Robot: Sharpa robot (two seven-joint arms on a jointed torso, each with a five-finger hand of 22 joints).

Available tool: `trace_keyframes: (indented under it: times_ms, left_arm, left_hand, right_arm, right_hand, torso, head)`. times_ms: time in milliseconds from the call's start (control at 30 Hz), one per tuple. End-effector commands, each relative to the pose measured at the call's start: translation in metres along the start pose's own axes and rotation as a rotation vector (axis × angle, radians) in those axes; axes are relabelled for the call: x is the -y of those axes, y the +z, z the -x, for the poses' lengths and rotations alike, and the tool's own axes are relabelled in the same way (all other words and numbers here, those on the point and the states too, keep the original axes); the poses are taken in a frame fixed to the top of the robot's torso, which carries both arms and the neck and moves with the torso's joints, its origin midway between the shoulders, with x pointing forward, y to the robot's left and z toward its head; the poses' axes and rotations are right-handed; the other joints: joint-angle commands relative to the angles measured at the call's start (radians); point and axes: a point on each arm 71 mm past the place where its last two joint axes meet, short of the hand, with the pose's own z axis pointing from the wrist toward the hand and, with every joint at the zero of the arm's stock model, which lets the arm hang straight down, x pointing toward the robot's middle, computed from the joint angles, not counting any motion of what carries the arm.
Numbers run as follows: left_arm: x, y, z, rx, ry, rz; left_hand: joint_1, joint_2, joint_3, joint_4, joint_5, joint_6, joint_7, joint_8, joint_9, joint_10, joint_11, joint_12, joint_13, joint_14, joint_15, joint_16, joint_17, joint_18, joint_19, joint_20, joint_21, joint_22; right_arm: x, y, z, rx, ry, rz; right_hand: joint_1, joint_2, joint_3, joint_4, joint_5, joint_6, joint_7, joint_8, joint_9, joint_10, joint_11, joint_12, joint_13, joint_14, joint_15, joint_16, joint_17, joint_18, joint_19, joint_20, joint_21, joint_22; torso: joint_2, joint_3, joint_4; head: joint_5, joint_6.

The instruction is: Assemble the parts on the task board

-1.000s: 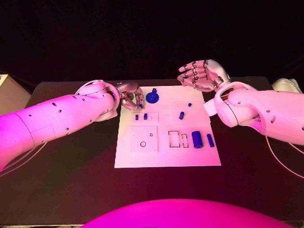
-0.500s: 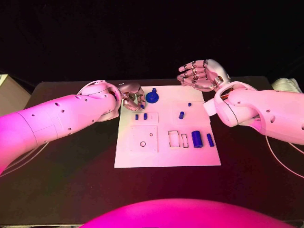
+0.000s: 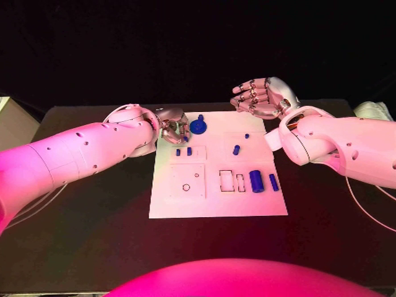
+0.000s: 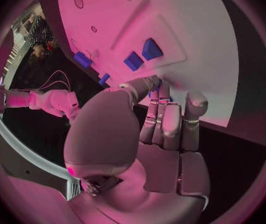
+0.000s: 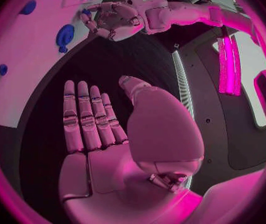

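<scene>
- Two silver hands hover at the far end of my white task board (image 3: 218, 204), which lies mid-table.
- My left hand (image 3: 171, 125) sits at the board's far left corner, fingers curled; I cannot tell whether it grips anything.
- Just beside it lies a round blue part (image 3: 198, 127); smaller blue parts (image 3: 256, 181) lie across the board.
- My right hand (image 3: 262, 98) is raised beyond the far edge, fingers close together, empty.

1 task board (image 3: 218, 204); approx 7 blue parts (image 3: 256, 181).
</scene>
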Motion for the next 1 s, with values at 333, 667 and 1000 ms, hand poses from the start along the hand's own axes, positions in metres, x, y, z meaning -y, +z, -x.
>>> trace_keyframes:
  times_ms: [333,667,1000]
  left_arm:
    - [0.0003,0.0013,-0.0044,-0.039,0.006,0.0]
    - [0.0007,-0.0002,-0.0064,-0.061,0.003,-0.009]
    - [-0.0018,-0.0016,-0.0045,-0.035,-0.001,-0.013]
  left_hand:
    - [0.001,0.007,-0.003,-0.008,0.001,0.008,-0.003,0.0,0.002,0.008,0.0,-0.005,-0.001,0.007,-0.003,0.004,0.002,-0.01,0.006,-0.002,0.003,0.002]
    - [-0.001,0.004,-0.005,-0.01,0.0,0.008,-0.002,-0.005,0.001,0.008,0.0,-0.01,-0.001,0.005,-0.003,0.003,-0.003,-0.008,0.0,-0.002,-0.001,-0.003]
    - [-0.016,-0.007,0.009,-0.019,0.001,-0.054,0.014,-0.08,-0.02,-0.027,0.023,-0.088,-0.024,-0.043,0.017,-0.02,-0.076,0.001,-0.047,0.012,-0.031,-0.041]
  right_arm:
    - [-0.001,0.0001,-0.0017,-0.015,0.003,0.009]
    - [-0.0007,0.0003,-0.0016,-0.015,0.003,0.008]
    - [-0.0006,0.0003,-0.0014,-0.015,0.002,0.008]
  right_hand:
    - [-0.004,0.006,-0.004,0.001,0.005,-0.004,0.056,-0.004,-0.001,-0.006,0.002,-0.003,-0.001,-0.001,0.0,-0.001,-0.001,0.014,-0.006,0.001,0.001,-0.001]
    - [-0.004,0.006,-0.004,0.001,0.005,-0.004,0.056,-0.004,-0.001,-0.006,0.002,-0.003,-0.001,-0.001,0.0,-0.001,-0.001,0.014,-0.006,0.001,0.001,-0.001]
    - [-0.004,0.006,-0.004,0.001,0.005,-0.004,0.056,-0.004,-0.001,-0.006,0.002,-0.003,-0.001,-0.001,0.0,-0.001,-0.001,0.014,-0.006,0.001,0.001,-0.001]
  torso:
    - [-0.001,0.0004,0.0016]
    - [-0.001,-0.0001,0.0022]
    - [0.0,-0.0007,0.0014]
  head:
    - [-0.002,-0.005]
    - [-0.003,-0.005]
    - [-0.002,-0.005]
